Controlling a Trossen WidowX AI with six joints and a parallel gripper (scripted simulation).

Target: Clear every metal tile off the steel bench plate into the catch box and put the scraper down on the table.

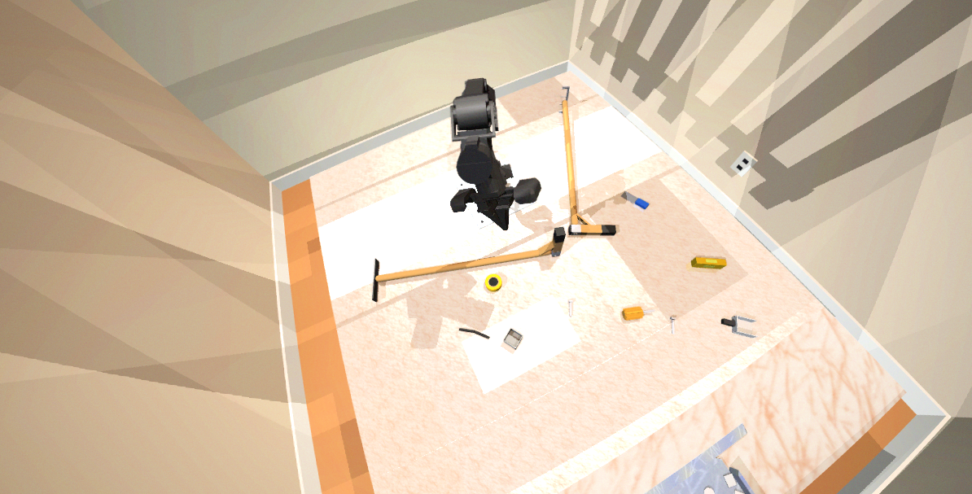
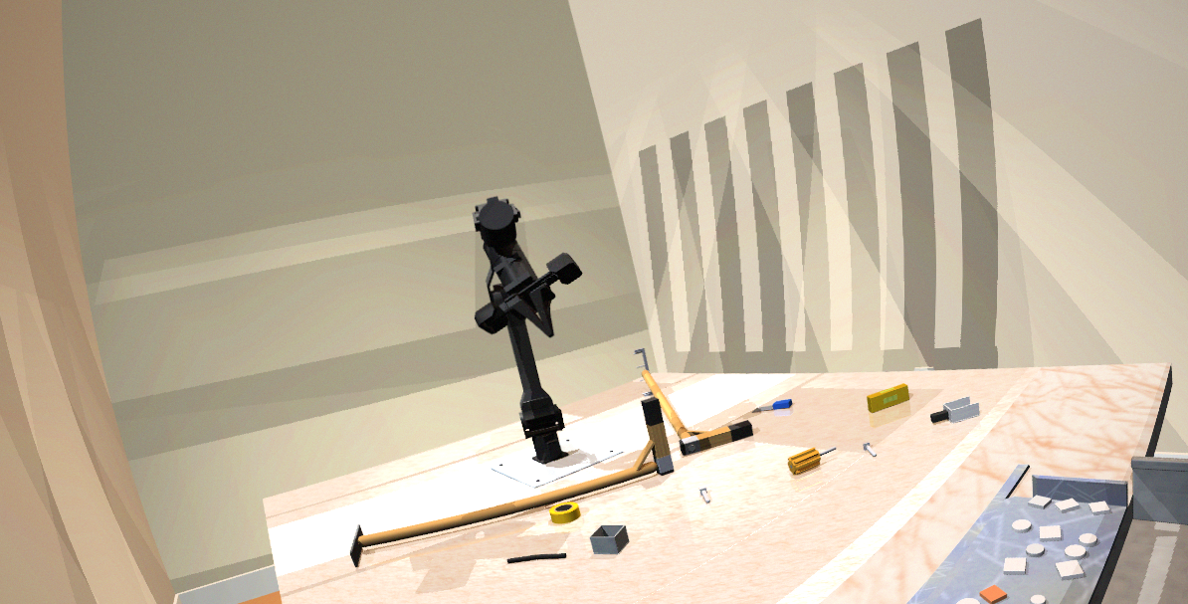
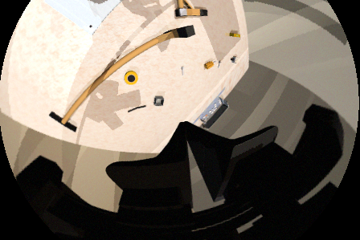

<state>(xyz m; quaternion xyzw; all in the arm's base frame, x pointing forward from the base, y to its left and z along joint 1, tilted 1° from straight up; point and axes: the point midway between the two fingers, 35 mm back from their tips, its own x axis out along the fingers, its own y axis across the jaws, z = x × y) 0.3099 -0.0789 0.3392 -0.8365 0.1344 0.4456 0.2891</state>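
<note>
My gripper (image 1: 504,226) (image 2: 549,333) (image 3: 183,124) is shut and empty, high above the table near the arm's base. The long scraper (image 1: 469,264) (image 2: 498,509) (image 3: 150,45) lies on the table below it, a wooden pole with a flat black blade at the left end and an upright black-tipped grip at the right end. The steel bench plate (image 1: 693,471) (image 2: 985,547) is at the lower right, partly cut off. Several pale tiles (image 1: 730,480) (image 2: 1050,532) and an orange tile (image 2: 992,593) lie on it. A grey box (image 2: 1159,483) stands beside the plate.
A hook-ended pole (image 1: 570,157) (image 2: 665,405) lies near the scraper's grip. A yellow ring (image 1: 492,281), small grey box (image 1: 513,338), black rod (image 1: 474,333), orange screwdriver (image 1: 632,312), yellow level (image 1: 708,262), blue-handled knife (image 1: 641,203) and forked tool (image 1: 741,325) lie about.
</note>
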